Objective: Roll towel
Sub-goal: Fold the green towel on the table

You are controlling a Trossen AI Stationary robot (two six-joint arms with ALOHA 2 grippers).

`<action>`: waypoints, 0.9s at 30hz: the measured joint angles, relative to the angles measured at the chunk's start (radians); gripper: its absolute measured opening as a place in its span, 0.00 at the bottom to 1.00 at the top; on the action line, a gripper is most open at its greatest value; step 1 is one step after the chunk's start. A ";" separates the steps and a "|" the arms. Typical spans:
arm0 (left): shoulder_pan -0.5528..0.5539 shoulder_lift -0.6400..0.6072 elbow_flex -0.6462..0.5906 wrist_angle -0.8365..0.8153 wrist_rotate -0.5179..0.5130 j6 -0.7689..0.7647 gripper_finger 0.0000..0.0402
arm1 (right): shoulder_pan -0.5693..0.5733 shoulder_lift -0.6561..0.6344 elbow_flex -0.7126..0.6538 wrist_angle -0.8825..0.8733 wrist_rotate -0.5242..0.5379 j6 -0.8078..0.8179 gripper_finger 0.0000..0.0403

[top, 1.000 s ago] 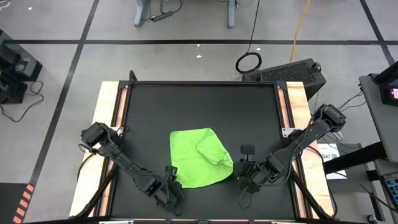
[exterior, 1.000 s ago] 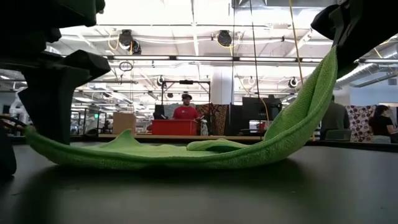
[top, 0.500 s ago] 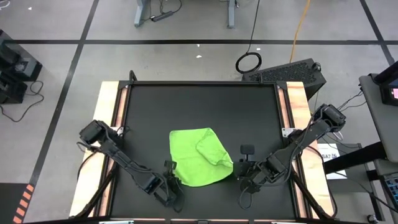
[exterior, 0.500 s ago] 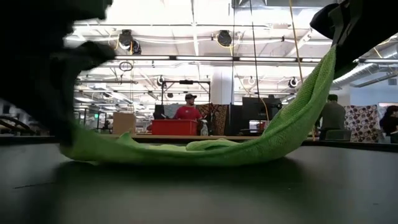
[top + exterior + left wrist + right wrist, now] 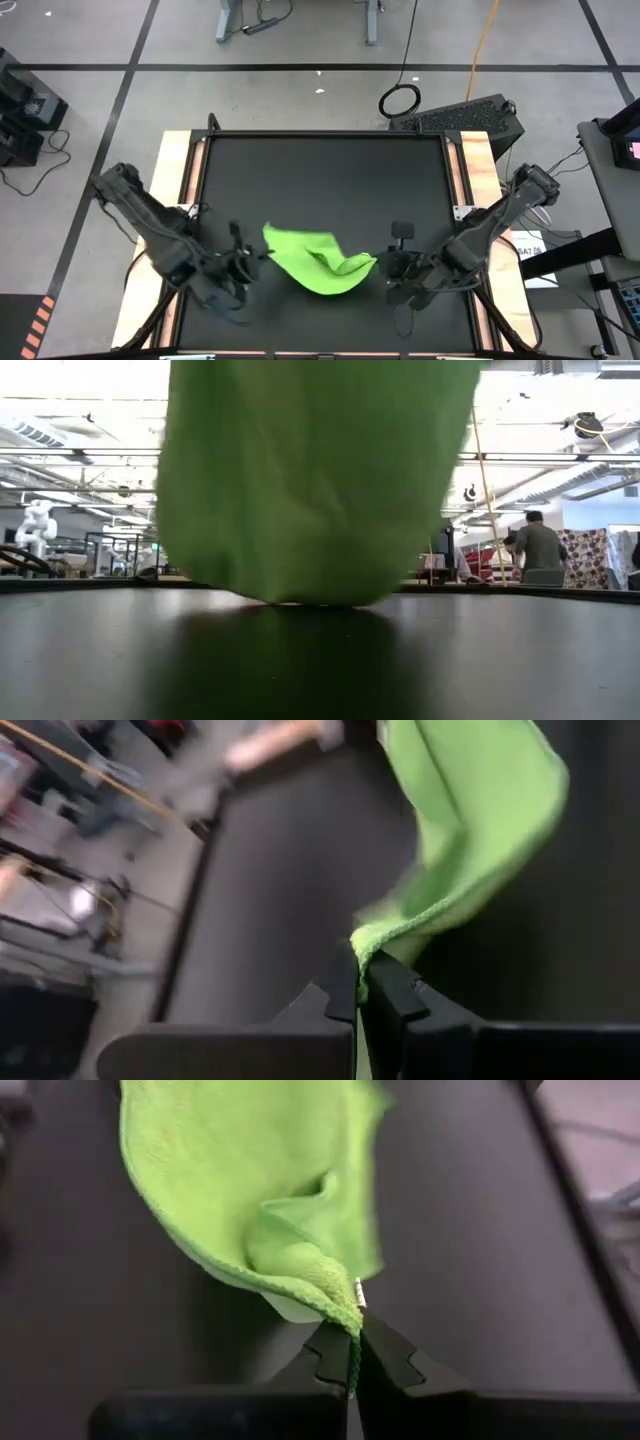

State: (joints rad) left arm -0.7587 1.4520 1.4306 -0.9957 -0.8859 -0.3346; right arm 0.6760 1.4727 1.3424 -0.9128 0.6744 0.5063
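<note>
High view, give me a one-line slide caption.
Both grippers, left and right, shut on opposite corners of the towel, lifting it over the table.

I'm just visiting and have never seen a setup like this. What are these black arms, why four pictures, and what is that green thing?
They are two robot arms at a black table. One picture looks down from above, one looks level across the tabletop, and two come from cameras on the arms' wrists. The green thing is a towel. The left gripper is shut on one corner and the right gripper is shut on another, so it hangs between them, sagging to the table.
</note>
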 joint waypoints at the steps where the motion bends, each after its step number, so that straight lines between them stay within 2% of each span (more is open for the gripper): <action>1: -0.011 -0.020 0.017 0.004 -0.036 0.012 0.01 | 0.006 -0.009 0.028 -0.007 0.024 0.001 0.00; 6: -0.081 -0.091 0.080 0.120 -0.150 0.160 0.01 | 0.048 -0.063 0.154 0.009 0.091 0.020 0.00; 10: -0.116 -0.120 0.095 0.214 -0.169 0.263 0.01 | 0.098 -0.098 0.221 0.036 0.086 0.004 0.00; 13: -0.115 -0.120 0.102 0.173 -0.193 0.240 0.01 | 0.113 -0.116 0.252 -0.051 0.085 0.070 0.00; 17: -0.092 -0.116 0.102 0.082 -0.209 0.138 0.00 | 0.108 -0.125 0.255 -0.235 0.079 0.258 0.00; 20: -0.074 -0.110 0.101 0.034 -0.144 0.080 0.00 | 0.104 -0.118 0.255 -0.326 0.039 0.370 0.00; 24: -0.059 -0.093 0.102 0.035 -0.012 0.066 0.00 | 0.114 -0.098 0.255 -0.315 0.004 0.406 0.00; 27: -0.054 -0.074 0.101 0.016 0.017 0.051 0.00 | 0.117 -0.091 0.255 -0.329 0.058 0.444 0.00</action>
State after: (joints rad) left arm -0.8130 1.3782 1.5320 -0.9794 -0.8684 -0.2836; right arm 0.7929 1.3816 1.5978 -1.2417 0.7327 0.9503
